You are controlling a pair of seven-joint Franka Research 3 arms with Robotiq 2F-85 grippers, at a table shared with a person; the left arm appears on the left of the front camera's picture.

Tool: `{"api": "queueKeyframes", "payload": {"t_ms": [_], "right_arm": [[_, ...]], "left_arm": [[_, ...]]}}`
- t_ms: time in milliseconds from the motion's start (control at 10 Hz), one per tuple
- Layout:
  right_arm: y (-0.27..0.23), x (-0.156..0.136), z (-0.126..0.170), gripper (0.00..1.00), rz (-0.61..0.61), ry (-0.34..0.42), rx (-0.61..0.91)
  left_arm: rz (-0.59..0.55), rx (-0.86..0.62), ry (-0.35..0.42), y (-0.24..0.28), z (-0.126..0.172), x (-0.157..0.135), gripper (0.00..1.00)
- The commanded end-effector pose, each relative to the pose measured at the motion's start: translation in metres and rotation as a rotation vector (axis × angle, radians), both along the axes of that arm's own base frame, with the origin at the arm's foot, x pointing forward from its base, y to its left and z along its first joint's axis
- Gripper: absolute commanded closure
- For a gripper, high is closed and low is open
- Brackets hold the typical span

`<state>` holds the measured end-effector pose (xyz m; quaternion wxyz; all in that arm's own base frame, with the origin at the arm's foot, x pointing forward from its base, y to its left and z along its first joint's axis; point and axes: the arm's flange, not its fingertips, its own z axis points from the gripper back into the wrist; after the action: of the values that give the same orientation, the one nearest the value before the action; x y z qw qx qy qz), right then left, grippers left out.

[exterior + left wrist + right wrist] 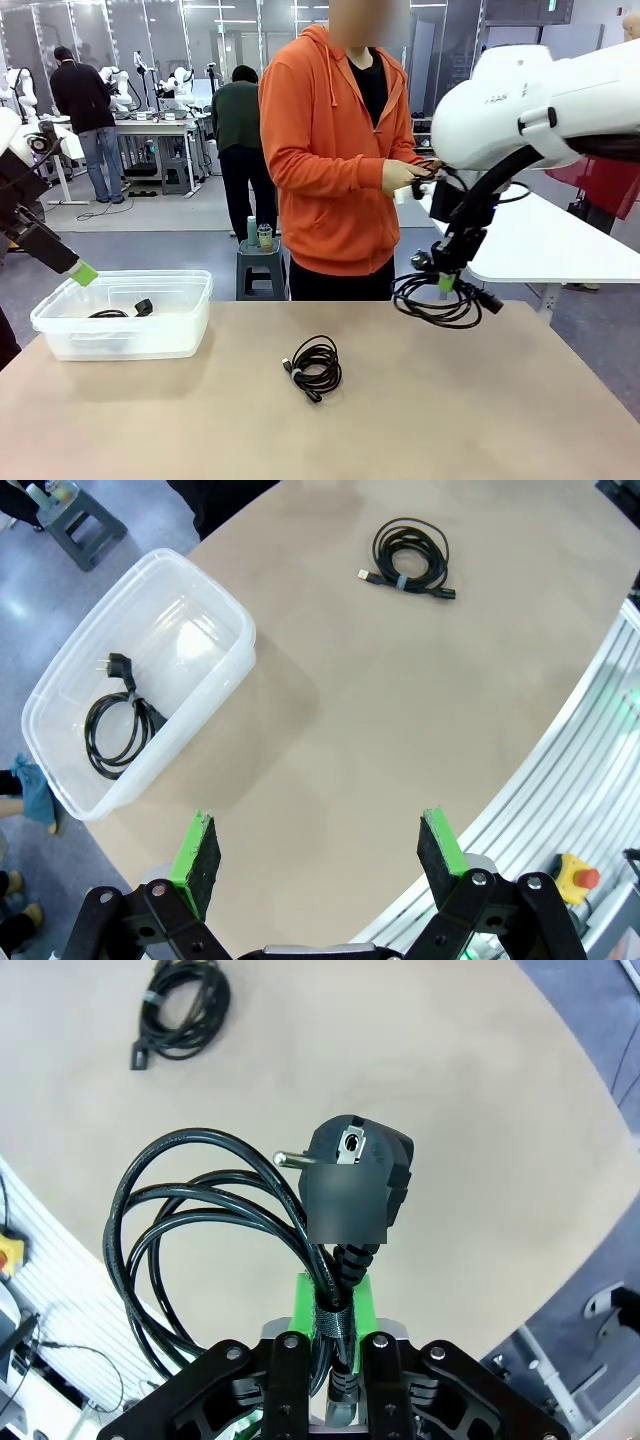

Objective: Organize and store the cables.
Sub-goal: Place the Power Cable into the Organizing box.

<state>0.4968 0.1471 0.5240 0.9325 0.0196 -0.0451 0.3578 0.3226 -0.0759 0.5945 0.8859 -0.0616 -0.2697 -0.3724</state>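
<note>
Right gripper [335, 1300] clamped narrow on a coiled power cable [200, 1220], gripping its bound neck just under the angled plug [358, 1175]. The coil hangs in the air above the far right part of the desk [450, 400]. Left gripper [320, 855] wide, holding nothing, hovering high beside the clear plastic bin [230, 670] at the desk's left edge. One coiled cable with plug [118, 730] lies inside the bin. A coiled USB cable [315, 367] lies loose mid-desk, well apart from the bin. The person's hands [405, 175] hold something dark, maybe another cord; can't tell.

Progress, as judged: one stored, one in carry, at least one left. The desk between the held coil and the bin is open except for the USB coil. The dangling loops could catch the bin rim.
</note>
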Motion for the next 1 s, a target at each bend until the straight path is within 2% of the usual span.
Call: {"api": "queueKeyframes", "payload": {"t_ms": [0,200,300,500,900], "right_arm": [[0.033,0.002,-0.008,0.9,0.044,0.019,0.004],[0.09,-0.002,-0.022,0.9,0.026,0.056,0.061],[0.107,-0.002,-0.028,0.9,0.036,0.089,0.096],[0.138,-0.015,-0.043,0.9,0.061,0.106,0.121],[0.148,-0.043,-0.087,0.9,0.106,0.154,0.092]], "left_arm": [[-0.001,0.0,0.0,0.0,0.0,0.0,0.0],[-0.001,0.0,0.0,0.0,0.0,0.0,0.0],[-0.001,0.0,0.0,0.0,0.0,0.0,0.0],[-0.001,0.0,0.0,0.0,0.0,0.0,0.0],[-0.001,0.0,0.0,0.0,0.0,0.0,0.0]]}}
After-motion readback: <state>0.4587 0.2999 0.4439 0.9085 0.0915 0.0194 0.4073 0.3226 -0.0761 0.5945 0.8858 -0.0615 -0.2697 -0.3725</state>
